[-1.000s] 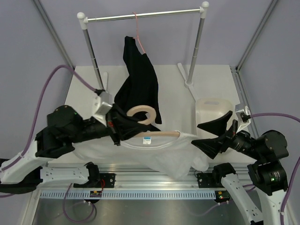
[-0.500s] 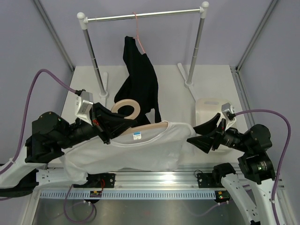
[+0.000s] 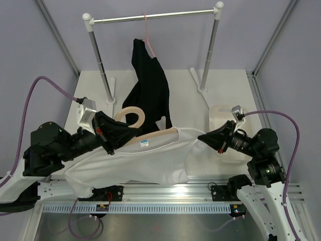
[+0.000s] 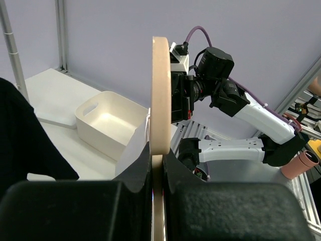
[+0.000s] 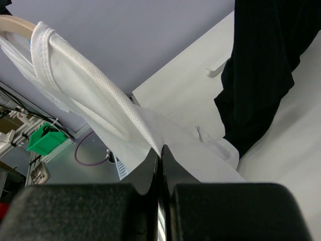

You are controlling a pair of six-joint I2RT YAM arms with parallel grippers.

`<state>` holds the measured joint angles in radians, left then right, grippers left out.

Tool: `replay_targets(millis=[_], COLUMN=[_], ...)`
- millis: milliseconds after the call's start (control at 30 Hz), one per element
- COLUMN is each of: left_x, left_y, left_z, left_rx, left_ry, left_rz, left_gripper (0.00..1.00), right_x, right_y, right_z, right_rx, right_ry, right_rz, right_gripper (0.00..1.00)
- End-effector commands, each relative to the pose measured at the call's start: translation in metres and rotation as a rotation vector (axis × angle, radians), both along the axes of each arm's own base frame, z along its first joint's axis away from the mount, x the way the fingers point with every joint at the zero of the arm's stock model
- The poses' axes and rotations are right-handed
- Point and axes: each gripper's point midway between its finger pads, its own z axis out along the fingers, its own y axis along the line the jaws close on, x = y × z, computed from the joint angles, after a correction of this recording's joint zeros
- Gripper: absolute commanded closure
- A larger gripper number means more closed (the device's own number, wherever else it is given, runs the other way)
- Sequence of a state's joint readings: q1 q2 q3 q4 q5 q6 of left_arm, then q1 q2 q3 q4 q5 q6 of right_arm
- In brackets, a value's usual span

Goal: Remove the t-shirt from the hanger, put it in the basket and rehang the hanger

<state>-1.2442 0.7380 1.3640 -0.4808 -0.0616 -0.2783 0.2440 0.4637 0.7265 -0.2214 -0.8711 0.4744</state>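
Observation:
The white t-shirt (image 3: 145, 160) hangs on the beige wooden hanger (image 3: 131, 111), stretched between my two arms above the table's near edge. My left gripper (image 3: 118, 134) is shut on the hanger just below its hook; in the left wrist view the hanger (image 4: 161, 95) rises edge-on out of the left gripper (image 4: 159, 160). My right gripper (image 3: 203, 136) is shut on the t-shirt's right shoulder edge. In the right wrist view the t-shirt's cloth (image 5: 100, 110) runs from the right gripper (image 5: 160, 153) up to the hanger's end (image 5: 15, 24).
A black garment (image 3: 150, 90) hangs from a thin pink wire hanger (image 3: 147, 30) on the metal rail (image 3: 153, 16), close behind the wooden hanger's hook. The rail's posts stand at the back left and back right. A white bin (image 3: 223, 118) sits beside the right gripper.
My right gripper has shut on the t-shirt's shoulder edge. My left arm has drawn the hanger to the left and farther back. The shirt now stretches between both grippers.

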Motion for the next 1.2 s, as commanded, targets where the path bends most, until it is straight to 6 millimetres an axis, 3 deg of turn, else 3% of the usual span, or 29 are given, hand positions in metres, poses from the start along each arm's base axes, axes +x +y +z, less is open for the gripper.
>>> replay_targets(millis=[0, 133, 367, 500, 600, 633, 767, 1000, 1100, 1167], left_x=[-0.006, -0.010, -0.009, -0.013, -0.028, -0.028, -0.032, -0.034, -0.041, -0.046], left_y=[0.029, 0.041, 0.031, 0.038, 0.040, 0.033, 0.029, 0.013, 0.022, 0.021], left_z=[0.035, 0.031, 0.018, 0.035, 0.049, 0.041, 0.049, 0.060, 0.090, 0.093], left_rx=[-0.141, -0.163, -0.119, -0.166, -0.248, -0.246, -0.327, -0.353, -0.501, -0.560], left_ry=[-0.031, -0.023, -0.037, -0.060, -0.124, -0.126, -0.178, -0.187, -0.247, -0.260], left_rz=[0.020, 0.021, 0.010, 0.000, -0.075, -0.089, -0.111, -0.151, -0.164, -0.198], left_gripper=[1.00, 1.00, 1.00, 1.00, 1.00, 1.00, 1.00, 1.00, 1.00, 1.00], right_x=[0.024, 0.035, 0.049, 0.048, 0.042, 0.040, 0.019, 0.012, 0.017, 0.018], right_y=[-0.007, -0.012, -0.019, -0.013, -0.006, -0.004, 0.007, 0.002, 0.001, 0.002], right_z=[-0.008, -0.022, -0.036, -0.044, -0.044, -0.044, -0.039, -0.024, -0.013, -0.007], right_rx=[-0.003, -0.019, -0.027, -0.019, 0.001, 0.009, 0.055, 0.034, 0.071, 0.101], right_ry=[0.051, 0.094, 0.138, 0.152, 0.139, 0.137, 0.105, 0.070, 0.092, 0.090], right_rz=[-0.125, -0.184, -0.264, -0.223, -0.158, -0.143, -0.002, -0.024, -0.061, -0.055], right_gripper=[1.00, 1.00, 1.00, 1.00, 1.00, 1.00, 1.00, 1.00, 1.00, 1.00])
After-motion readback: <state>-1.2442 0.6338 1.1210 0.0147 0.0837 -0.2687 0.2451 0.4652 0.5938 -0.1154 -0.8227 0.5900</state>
